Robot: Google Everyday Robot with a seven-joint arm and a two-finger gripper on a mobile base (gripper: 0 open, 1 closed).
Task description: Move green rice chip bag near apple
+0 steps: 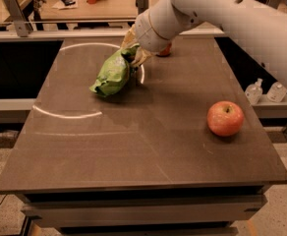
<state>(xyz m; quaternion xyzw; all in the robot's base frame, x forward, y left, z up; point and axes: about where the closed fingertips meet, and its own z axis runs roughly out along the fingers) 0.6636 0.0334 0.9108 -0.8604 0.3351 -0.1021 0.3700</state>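
Observation:
The green rice chip bag (112, 74) is crumpled and lies tilted over the far left-middle of the dark table (148, 146). My gripper (134, 58) is at the bag's upper right end, shut on it, with tan fingers (142, 57) around the foil. The bag's lower end is at or just above the tabletop; I cannot tell which. The apple (225, 118) is red-orange and sits on the right side of the table, well apart from the bag.
A red soda can (165, 50) stands at the far edge, mostly hidden behind my arm. Two small clear bottles (254, 91) stand on a ledge right of the table. Another cluttered table is behind.

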